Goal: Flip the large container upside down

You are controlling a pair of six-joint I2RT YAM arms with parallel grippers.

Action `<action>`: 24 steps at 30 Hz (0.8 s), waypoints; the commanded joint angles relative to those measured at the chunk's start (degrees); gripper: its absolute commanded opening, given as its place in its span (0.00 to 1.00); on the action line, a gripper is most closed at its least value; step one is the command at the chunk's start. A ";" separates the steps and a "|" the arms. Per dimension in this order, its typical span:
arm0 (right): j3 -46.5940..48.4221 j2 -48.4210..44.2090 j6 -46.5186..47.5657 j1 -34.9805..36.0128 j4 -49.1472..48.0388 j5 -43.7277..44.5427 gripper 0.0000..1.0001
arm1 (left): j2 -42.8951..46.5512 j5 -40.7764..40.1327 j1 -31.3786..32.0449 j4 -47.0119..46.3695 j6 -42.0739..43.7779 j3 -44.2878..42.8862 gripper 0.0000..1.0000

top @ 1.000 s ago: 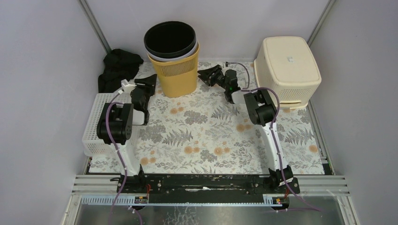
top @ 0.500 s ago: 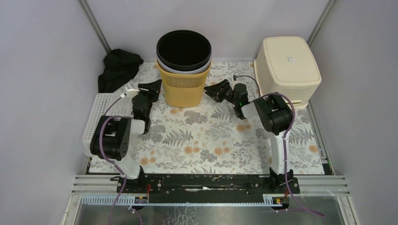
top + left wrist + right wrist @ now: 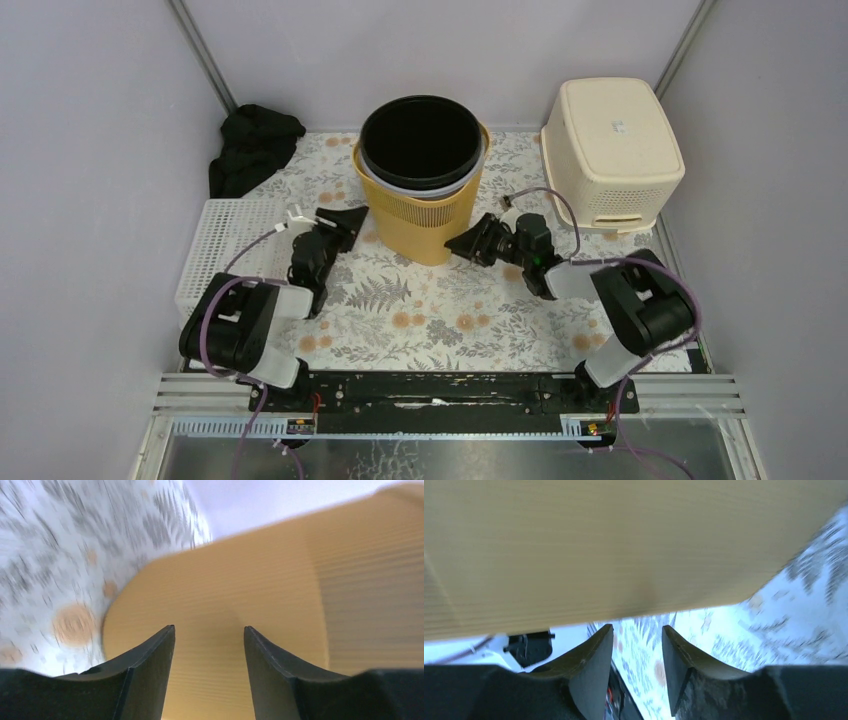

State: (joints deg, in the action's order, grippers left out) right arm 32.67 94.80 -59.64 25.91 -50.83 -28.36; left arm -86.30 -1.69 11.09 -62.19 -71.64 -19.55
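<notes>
The large yellow ribbed bin (image 3: 425, 215) stands upright at the middle back of the floral mat, with a black bin (image 3: 420, 145) and a white one nested inside it. My left gripper (image 3: 345, 222) is at its left wall and my right gripper (image 3: 462, 245) at its lower right wall, one on each side. In the left wrist view the jaws (image 3: 209, 630) are apart, with the yellow wall (image 3: 250, 580) close in front. In the right wrist view the jaws (image 3: 637, 630) are apart and empty, with the bin (image 3: 599, 545) just above them.
A cream basket (image 3: 612, 150) sits upside down at the back right. A white slotted tray (image 3: 225, 250) lies along the left edge. A black cloth (image 3: 255, 145) is bunched in the back left corner. Grey walls enclose the mat.
The yellow bin has moved right and toward the near side, between the two grippers. Both arms have drawn back toward their bases with it.
</notes>
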 commanded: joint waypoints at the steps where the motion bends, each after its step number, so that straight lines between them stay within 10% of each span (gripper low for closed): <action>1: -2.05 -9.52 7.68 3.30 7.21 -2.68 0.49 | 4.12 13.90 5.08 1.89 2.94 3.15 0.61; 8: -1.62 -22.06 15.46 3.19 29.72 2.51 0.59 | 15.61 12.52 5.08 16.62 6.99 4.45 0.79; 24: 4.23 -26.08 17.94 0.72 44.24 5.07 0.66 | 28.76 7.64 4.49 40.16 11.99 0.29 0.93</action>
State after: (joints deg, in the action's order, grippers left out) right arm 33.65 71.02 -43.68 27.75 -10.04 -24.45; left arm -59.51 8.12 16.05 -27.53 -61.89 -17.37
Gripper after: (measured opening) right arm 0.654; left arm 0.913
